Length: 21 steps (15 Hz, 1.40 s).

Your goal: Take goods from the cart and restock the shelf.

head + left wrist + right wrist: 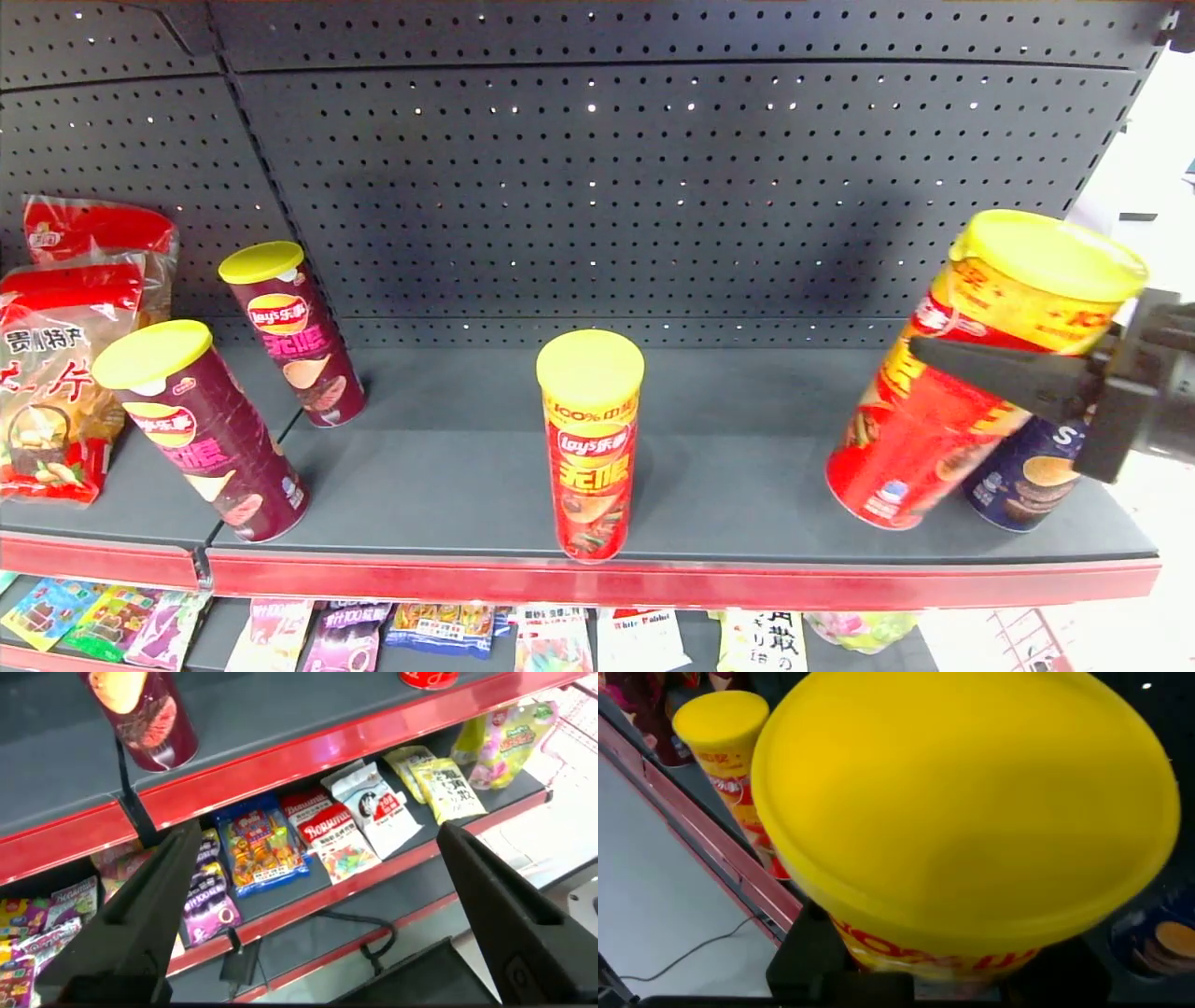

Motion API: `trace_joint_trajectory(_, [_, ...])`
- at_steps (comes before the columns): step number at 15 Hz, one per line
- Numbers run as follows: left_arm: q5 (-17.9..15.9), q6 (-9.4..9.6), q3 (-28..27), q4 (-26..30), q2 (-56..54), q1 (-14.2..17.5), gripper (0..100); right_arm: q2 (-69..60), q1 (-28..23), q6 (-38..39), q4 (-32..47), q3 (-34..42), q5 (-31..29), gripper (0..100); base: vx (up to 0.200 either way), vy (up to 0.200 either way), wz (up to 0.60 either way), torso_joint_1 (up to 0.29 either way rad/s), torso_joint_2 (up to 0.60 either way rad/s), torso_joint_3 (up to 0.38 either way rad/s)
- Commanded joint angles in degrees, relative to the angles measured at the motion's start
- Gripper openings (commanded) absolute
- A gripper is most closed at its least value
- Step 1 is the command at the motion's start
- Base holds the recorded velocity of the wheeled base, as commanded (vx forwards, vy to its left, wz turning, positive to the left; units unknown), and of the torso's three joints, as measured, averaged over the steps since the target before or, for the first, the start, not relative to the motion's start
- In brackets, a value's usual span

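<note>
A red chip can with a yellow lid (943, 411) is tilted at the right end of the dark shelf (448, 485). My right gripper (971, 366) is shut on it, one black finger (1013, 380) crossing its upper half. Its base is at the shelf board; I cannot tell whether it touches. In the right wrist view the held can's lid (971, 812) is close up. Another red can (590, 448) stands upright at the shelf's front middle. My left gripper (318, 905) is open and holds nothing, in front of the lower shelf.
Two maroon cans (201, 434) (297, 334) stand at the left, next to red snack bags (56, 373). A blue can (1022, 481) stands just behind the held can. Small snack packets (355, 826) line the lower shelf. Bare board lies between the middle can and the held can.
</note>
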Motion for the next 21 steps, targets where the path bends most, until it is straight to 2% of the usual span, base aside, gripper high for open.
trace_joint_trajectory(1, [0.5,-0.01,0.0,0.0,0.1,0.0,100,14.4,0.3,0.2,-1.5,-9.0,2.4,0,0.000,0.000,0.00,0.000,0.00,0.000])
trace_joint_trajectory(3, [0.9,-0.01,-0.1,0.0,0.0,0.0,100,20.1,0.4,0.0,-3.2,-13.5,3.3,0,0.000,0.000,0.00,0.000,0.00,0.000])
trace_joint_trajectory(5, [1.0,-0.01,-0.1,0.0,0.0,0.0,100,22.9,0.5,-0.3,-5.4,-14.6,3.4,0,0.000,0.000,0.00,0.000,0.00,0.000])
trace_joint_trajectory(6, [2.0,-0.01,-0.1,0.1,0.1,0.0,100,27.7,0.8,-0.3,-9.4,-17.6,2.8,0,0.000,0.000,0.00,0.000,0.00,0.000])
trace_joint_trajectory(12, [2.9,-0.01,-0.1,0.1,-0.7,1.3,100,36.0,3.2,-0.4,-9.7,-24.1,3.1,0,0.000,0.000,0.00,0.000,0.00,0.000])
trace_joint_trajectory(16, [3.0,-0.01,-0.1,0.1,-1.4,2.0,100,42.7,4.9,-0.3,-9.8,-30.8,0.9,0,0.000,0.000,0.00,0.000,0.00,0.000])
trace_joint_trajectory(21, [2.9,-0.01,-0.1,0.1,-2.0,3.5,100,45.5,5.9,-0.5,-9.8,-32.3,0.9,0,0.000,0.000,0.00,0.000,0.00,0.000])
